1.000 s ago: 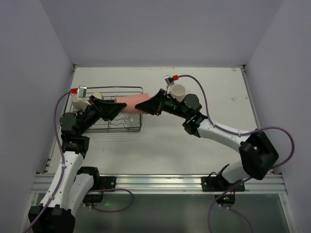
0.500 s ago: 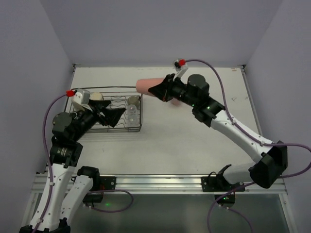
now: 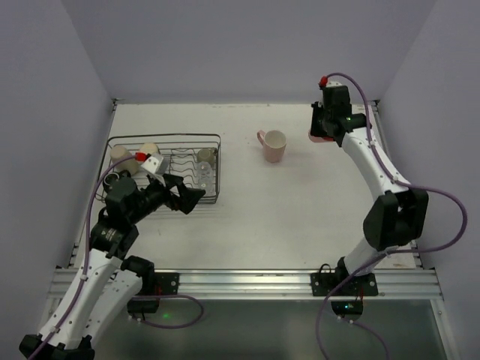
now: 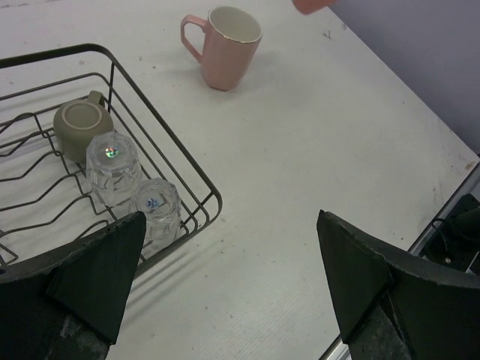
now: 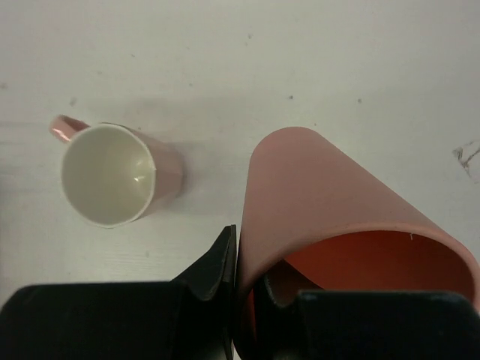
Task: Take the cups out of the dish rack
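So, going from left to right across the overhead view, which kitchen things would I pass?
The dish rack → pink mug → salmon tumbler, furthest right.

Pink mug [image 4: 225, 49] upright on table [image 4: 315, 142], two upturned clear glasses [image 4: 112, 163] in dish rack [image 4: 217, 201], gripper [image 4: 230, 217] spread wide

Dish rack [image 3: 166, 136]: left half of the table [image 3: 300, 210].
Mug [image 3: 274, 145]: on the table, right of the rack, apart.
Tumbler [image 5: 330, 202]: farther right, above the table.
Two glasses [image 4: 112, 161] [image 4: 155, 210]: rack's right end; cup [image 4: 81, 126] just behind them.
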Robot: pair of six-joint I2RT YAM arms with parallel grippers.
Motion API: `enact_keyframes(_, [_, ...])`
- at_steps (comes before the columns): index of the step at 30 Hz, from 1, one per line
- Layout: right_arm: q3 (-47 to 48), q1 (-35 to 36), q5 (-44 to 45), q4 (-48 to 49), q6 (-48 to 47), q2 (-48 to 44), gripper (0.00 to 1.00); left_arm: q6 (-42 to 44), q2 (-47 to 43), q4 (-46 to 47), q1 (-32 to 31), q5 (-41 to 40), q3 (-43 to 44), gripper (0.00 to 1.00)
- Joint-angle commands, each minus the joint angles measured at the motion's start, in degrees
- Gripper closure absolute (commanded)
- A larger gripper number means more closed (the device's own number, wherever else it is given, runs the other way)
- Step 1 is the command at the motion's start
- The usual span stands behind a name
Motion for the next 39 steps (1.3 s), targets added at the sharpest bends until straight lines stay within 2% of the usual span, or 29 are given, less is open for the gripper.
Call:
enact_keyframes(1, [5.5,-1.5,-2.6,-6.8,-3.2,5.3,1.0,1.8,-1.1,-0.5,-1.4,-1.6,0.5,0.0])
enact_keyframes(6, [10.3,-1.7,-2.7,-9.8,-4.1,16.0,1.0,2.0,-1.2,-0.7,-2.0,-2.7,0.6,0.0])
enact_keyframes(10, [12.1,-1.6,-6.6,-10.9,-3.9,20.0,0.98,2.1,-1.0,-0.9,-2.1,-2.9,0.6,0.0])
enact_keyframes(15, [13.5,-1.5,-5.7,-11.6,-3.6,22.7,0.92,2.2,-0.5,-1.7,-2.2,-5.6,1.1,0.0])
enact_keyframes(17, [13.4,-1.5,-5.0,-11.4,-3.4,22.7,0.83,2.2,-0.2,-2.0,-2.1,-7.6,1.3,0.0])
enact_keyframes(19, [13.3,-1.2,-4.5,-10.7,-2.6,21.6,0.69,2.2,0.3,-2.6,-2.0,-9.9,1.7,0.0])
enact_keyframes(21, [13.1,-1.0,-4.8,-9.6,-1.8,20.2,0.62,1.9,0.5,-3.4,-2.0,-12.8,2.3,0.0])
enact_keyframes(24, [11.6,-0.6,-5.8,-6.8,-0.4,16.0,0.45,1.4,0.7,-4.9,-0.9,-20.3,3.0,0.0])
enact_keyframes(27, [8.1,-0.1,-6.8,-3.7,0.6,11.0,0.39,0.8,0.3,-5.8,1.2,-25.4,3.1,0.0])
enact_keyframes(31, [-0.1,0.8,-6.8,1.6,2.6,2.3,0.36,-0.6,1.2,-6.6,3.7,-30.7,3.3,0.0])
enact_keyframes(34, [-11.0,1.4,-8.6,9.9,5.5,-8.2,0.25,-1.9,2.8,-6.4,3.8,-32.0,3.4,0.0])
enact_keyframes(38, [-31.8,3.4,-12.6,25.1,11.1,-22.8,0.24,-4.2,7.8,-6.6,3.8,-31.9,6.6,0.0])
enact_keyframes(39, [-34.6,4.3,-13.1,29.7,13.5,-27.2,0.28,-5.3,10.2,-6.2,3.8,-31.2,7.3,0.0])
